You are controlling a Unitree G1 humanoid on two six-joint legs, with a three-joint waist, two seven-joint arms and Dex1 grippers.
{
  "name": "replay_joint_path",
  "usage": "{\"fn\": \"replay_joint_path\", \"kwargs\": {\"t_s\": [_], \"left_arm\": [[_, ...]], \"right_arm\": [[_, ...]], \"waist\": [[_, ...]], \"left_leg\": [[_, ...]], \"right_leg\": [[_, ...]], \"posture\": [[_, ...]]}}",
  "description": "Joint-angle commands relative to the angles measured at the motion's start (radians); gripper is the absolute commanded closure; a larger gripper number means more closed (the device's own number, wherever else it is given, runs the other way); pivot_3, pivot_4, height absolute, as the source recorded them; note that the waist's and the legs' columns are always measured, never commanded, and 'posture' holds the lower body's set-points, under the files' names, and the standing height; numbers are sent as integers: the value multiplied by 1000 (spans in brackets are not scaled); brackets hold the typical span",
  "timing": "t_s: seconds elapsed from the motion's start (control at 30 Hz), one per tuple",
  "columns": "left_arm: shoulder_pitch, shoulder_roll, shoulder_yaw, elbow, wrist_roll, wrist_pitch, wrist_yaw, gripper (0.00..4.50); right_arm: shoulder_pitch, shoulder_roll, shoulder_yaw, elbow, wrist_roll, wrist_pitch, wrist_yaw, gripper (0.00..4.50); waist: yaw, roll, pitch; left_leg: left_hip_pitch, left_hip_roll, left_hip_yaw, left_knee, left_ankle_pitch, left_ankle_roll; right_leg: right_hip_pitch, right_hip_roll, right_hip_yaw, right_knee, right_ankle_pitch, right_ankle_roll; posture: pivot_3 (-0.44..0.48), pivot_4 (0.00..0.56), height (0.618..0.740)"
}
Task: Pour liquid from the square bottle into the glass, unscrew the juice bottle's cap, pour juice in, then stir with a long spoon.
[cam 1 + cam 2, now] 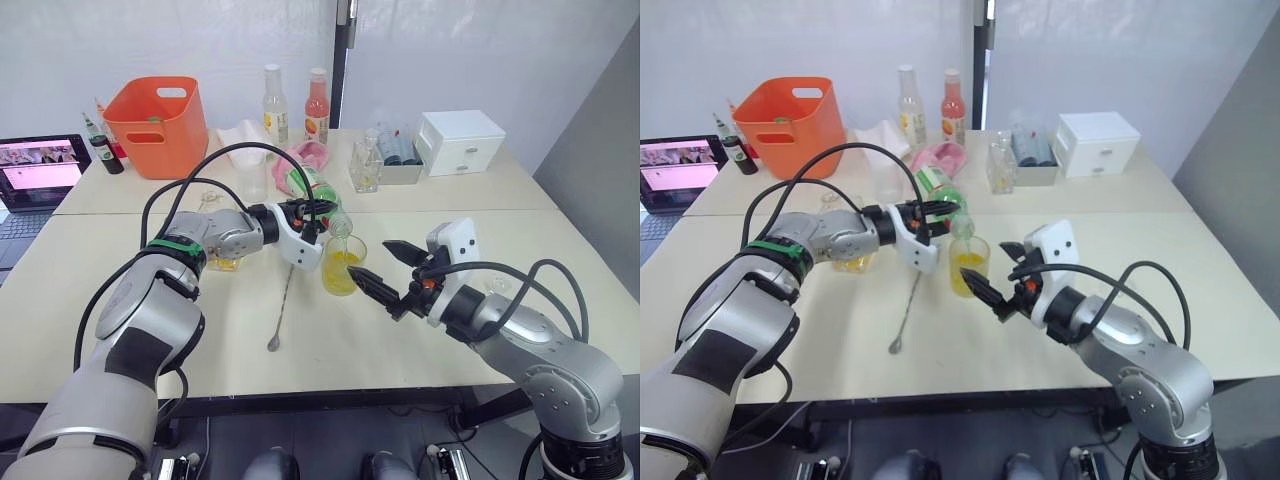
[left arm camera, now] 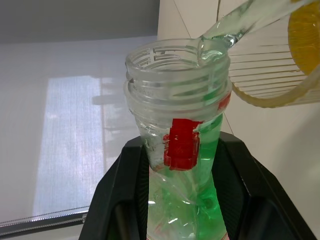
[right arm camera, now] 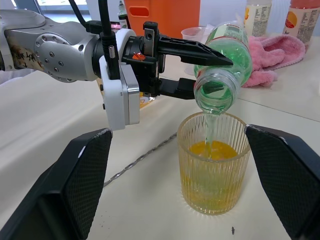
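now we are at the juice pour: our left gripper (image 3: 200,70) pinches the uncapped juice bottle (image 3: 225,65), tipped over the glass (image 3: 212,170) on the bench (image 1: 420,350); right gripper (image 1: 385,270) spread nearby. stirring with the long spoon (image 1: 281,305) remains.

Square bottle (image 1: 226,258) mostly hidden behind left arm.
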Motion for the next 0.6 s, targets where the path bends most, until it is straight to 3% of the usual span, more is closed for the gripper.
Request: {"fn": "replay_joint_path", "kwargs": {"t_s": [0.03,0.37,0.6], "left_arm": [[-30,-5,41,1,-70,-17,-58,3082],[11,-25,165,5,-275,-20,-320,3082],[5,-28,328,-15,-516,19,-624,3082]], "right_arm": [[-5,0,-20,-36,16,-8,2,23],[3,-3,-23,-33,12,-11,4,23],[-4,-7,-27,-17,3,-15,14,23]], "waist": [[0,0,0],[0,0,0],[-2,0,0]], "left_leg": [[0,0,0,0,0,0],[0,0,0,0,0,0],[0,0,0,1,0,0]], "right_leg": [[0,0,0,0,0,0],[0,0,0,0,0,0],[0,0,0,0,0,0]], "posture": [[0,150,740],[0,150,740],[0,150,740]]}}
